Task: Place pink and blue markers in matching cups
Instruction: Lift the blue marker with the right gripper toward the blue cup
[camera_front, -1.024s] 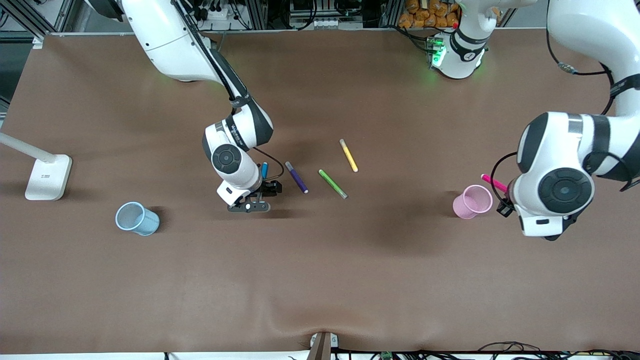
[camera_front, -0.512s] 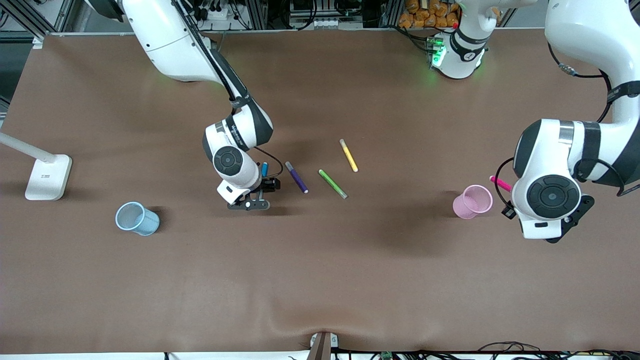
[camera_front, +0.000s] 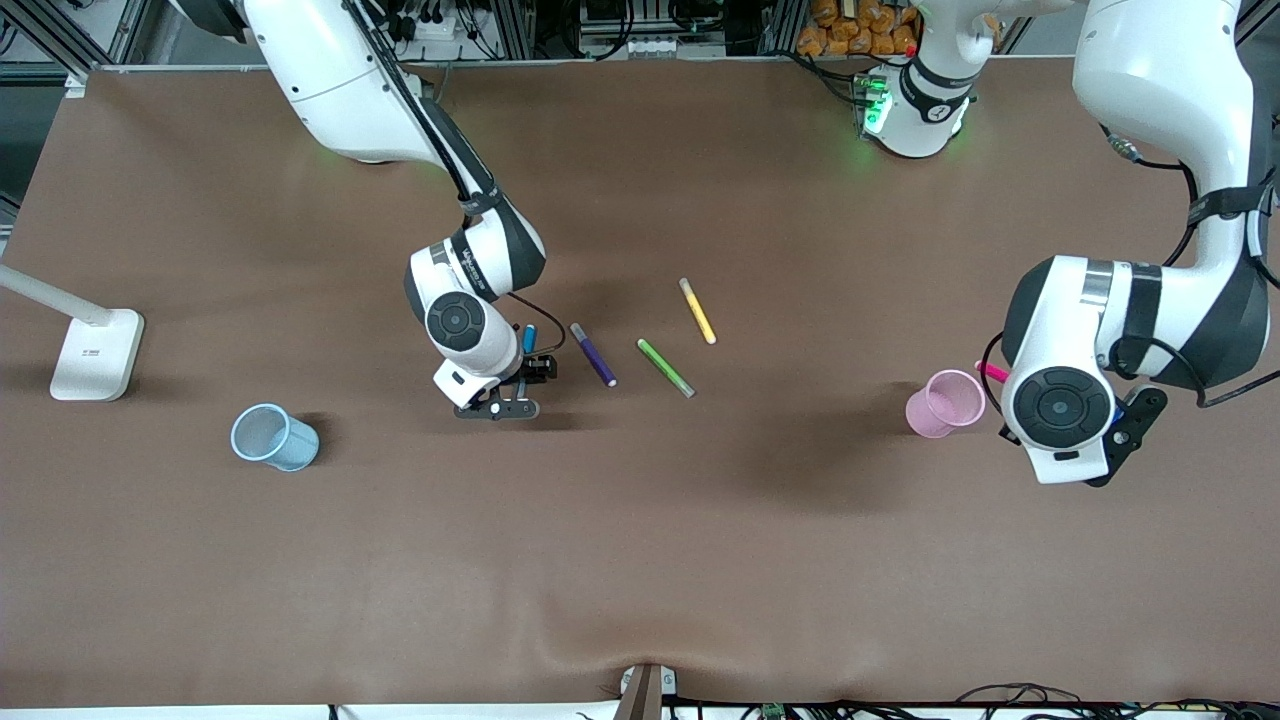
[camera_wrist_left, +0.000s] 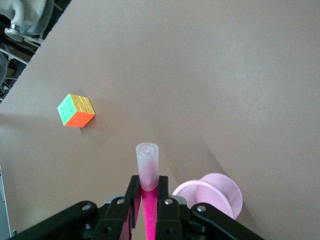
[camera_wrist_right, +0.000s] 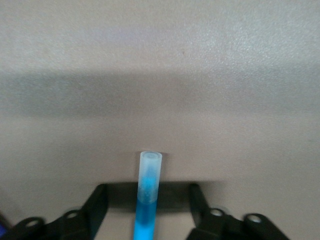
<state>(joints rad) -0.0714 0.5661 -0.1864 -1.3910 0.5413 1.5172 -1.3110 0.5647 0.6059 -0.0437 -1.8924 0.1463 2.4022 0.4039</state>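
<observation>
The blue marker (camera_front: 527, 340) lies flat on the brown table. My right gripper (camera_front: 520, 385) is down over it, open, with a finger on each side. In the right wrist view the blue marker (camera_wrist_right: 150, 170) runs between the fingers (camera_wrist_right: 97, 200), which stand clear of it. My left gripper (camera_wrist_left: 149, 187) is shut on the pink marker (camera_wrist_left: 147, 165), whose pale cap sticks out past the jaws. That pink marker (camera_front: 992, 372) hangs well above the height of the pink cup (camera_front: 945, 403), off to one side of it. The blue cup (camera_front: 272, 437) stands toward the right arm's end.
A purple pen (camera_front: 593, 354), a green pen (camera_front: 665, 367) and a yellow pen (camera_front: 697, 310) lie mid-table beside the blue marker. A white lamp base (camera_front: 97, 353) sits at the right arm's end. A colour cube (camera_wrist_left: 76, 110) lies on the table.
The left arm has carried the pink marker closer to the pink cup. The right gripper's fingers have drawn a little nearer together round the blue marker.
</observation>
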